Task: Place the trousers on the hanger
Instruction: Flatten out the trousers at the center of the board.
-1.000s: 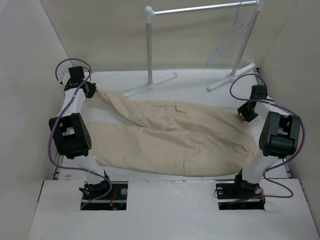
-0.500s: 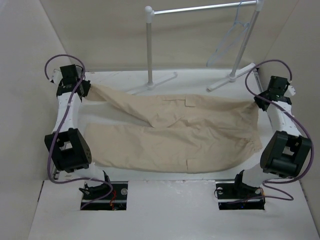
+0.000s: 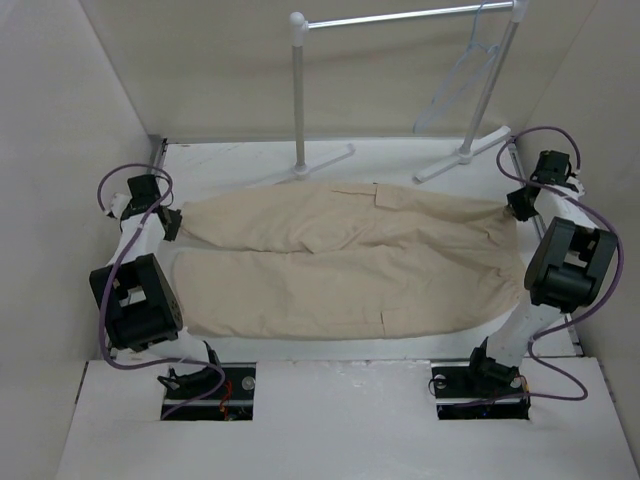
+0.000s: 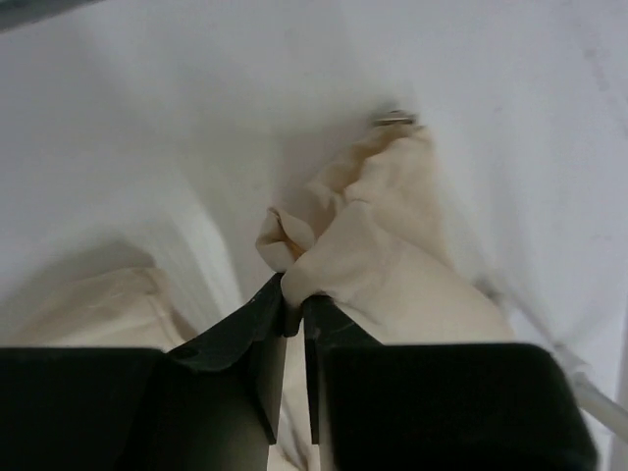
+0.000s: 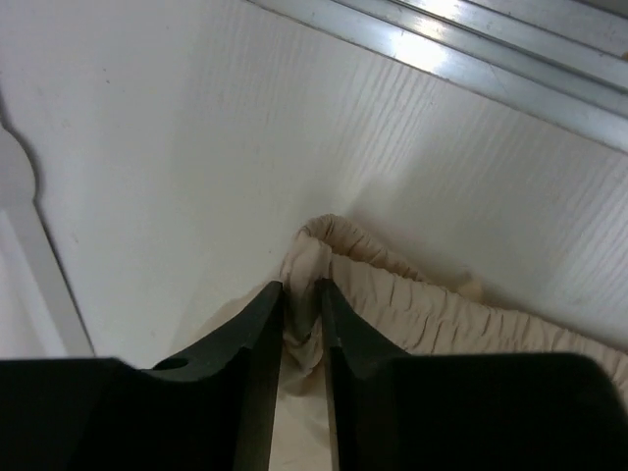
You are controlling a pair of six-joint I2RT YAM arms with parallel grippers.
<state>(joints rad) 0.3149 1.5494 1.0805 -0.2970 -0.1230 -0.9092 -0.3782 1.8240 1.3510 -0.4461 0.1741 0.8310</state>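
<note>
Beige cloth cargo trousers (image 3: 350, 260) with flap pockets lie spread flat across the white counter (image 3: 400, 165). Their two long legs run toward the left edge and the gathered waistband lies by the right edge. One flap pocket shows on the far leg and another on the near leg.

The left arm's fingers (image 3: 171, 222) sit near the counter's left edge. They are pressed nearly together on a bunched fold at the end of the far trouser leg. The right arm's fingers (image 3: 518, 205) sit close to the far right corner. They pinch a puckered fold of the elastic waistband between them, and the cloth stands up in the narrow gap.

A thin, pale, translucent triangular hanger (image 3: 455, 90) hangs by its hook from the metal bar of a white-posted clothes rack (image 3: 298, 90). The rack stands along the far edge, its left foot right beside the trousers.
</note>
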